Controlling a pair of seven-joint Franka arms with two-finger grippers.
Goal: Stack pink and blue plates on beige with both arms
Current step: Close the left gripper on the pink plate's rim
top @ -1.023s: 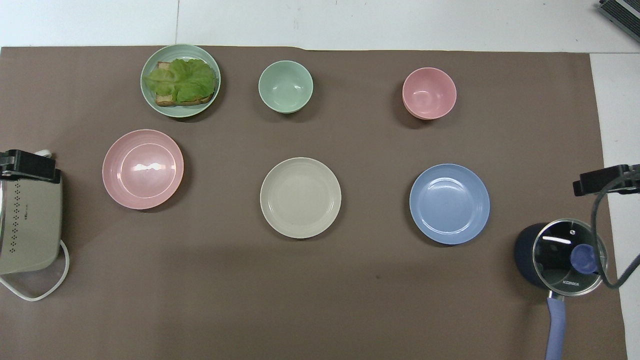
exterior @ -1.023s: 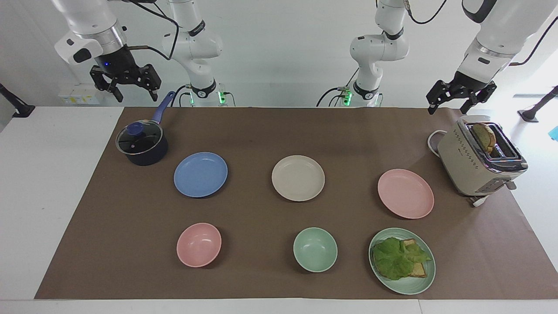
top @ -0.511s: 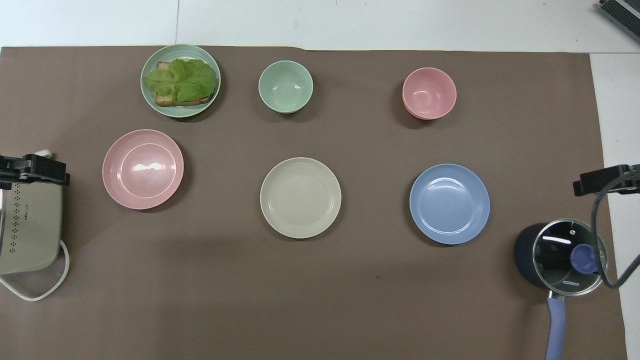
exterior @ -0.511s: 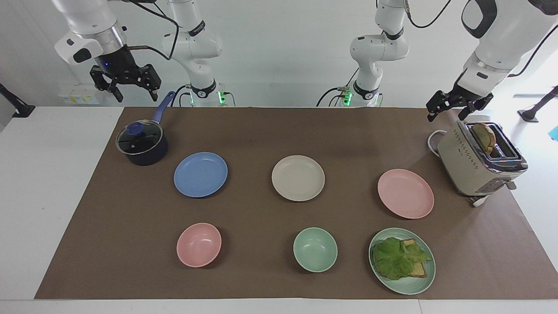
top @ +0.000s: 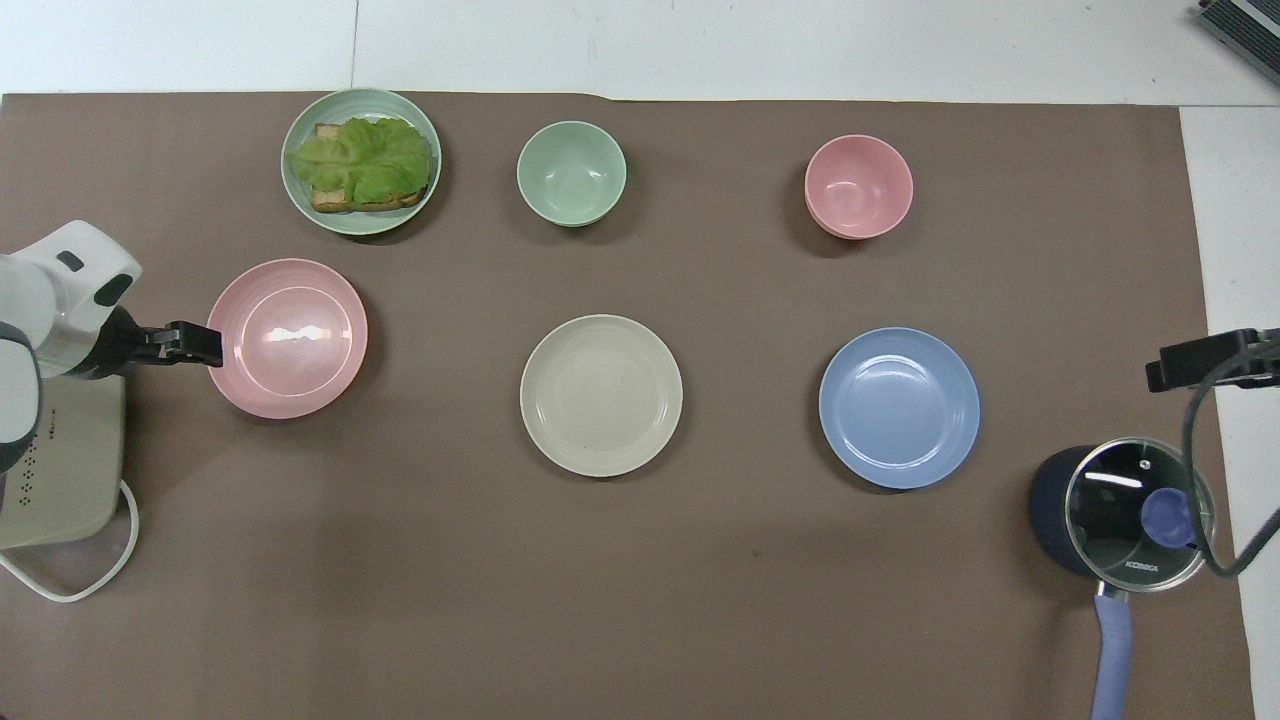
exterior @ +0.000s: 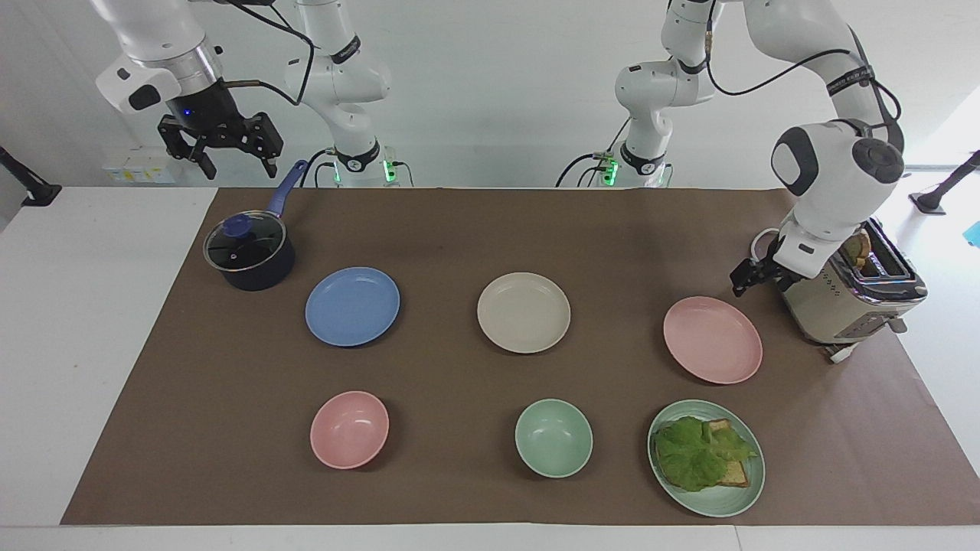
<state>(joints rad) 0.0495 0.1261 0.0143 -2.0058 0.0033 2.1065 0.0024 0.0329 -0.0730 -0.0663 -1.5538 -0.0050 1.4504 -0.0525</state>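
Observation:
Three plates lie in a row across the brown mat. The beige plate (exterior: 524, 312) (top: 601, 395) is in the middle, the blue plate (exterior: 352, 306) (top: 899, 407) toward the right arm's end, and the pink plate (exterior: 712, 339) (top: 286, 338) toward the left arm's end. All three lie bare. My left gripper (exterior: 744, 277) (top: 200, 345) hangs low between the toaster and the pink plate, open, at the plate's rim and holding nothing. My right gripper (exterior: 240, 170) (top: 1165, 372) waits high over the mat's edge by the pot, open with nothing in it.
A beige toaster (exterior: 842, 295) (top: 60, 470) with a slice of toast stands close beside the left gripper. A lidded dark pot (exterior: 249, 252) (top: 1120, 510) stands near the blue plate. Farther from the robots are a pink bowl (exterior: 349, 429), a green bowl (exterior: 553, 438) and a green plate (exterior: 720, 506) with lettuce on toast.
The left arm has swung down from above the toaster to the pink plate's rim. The right arm and all the plates have stayed put.

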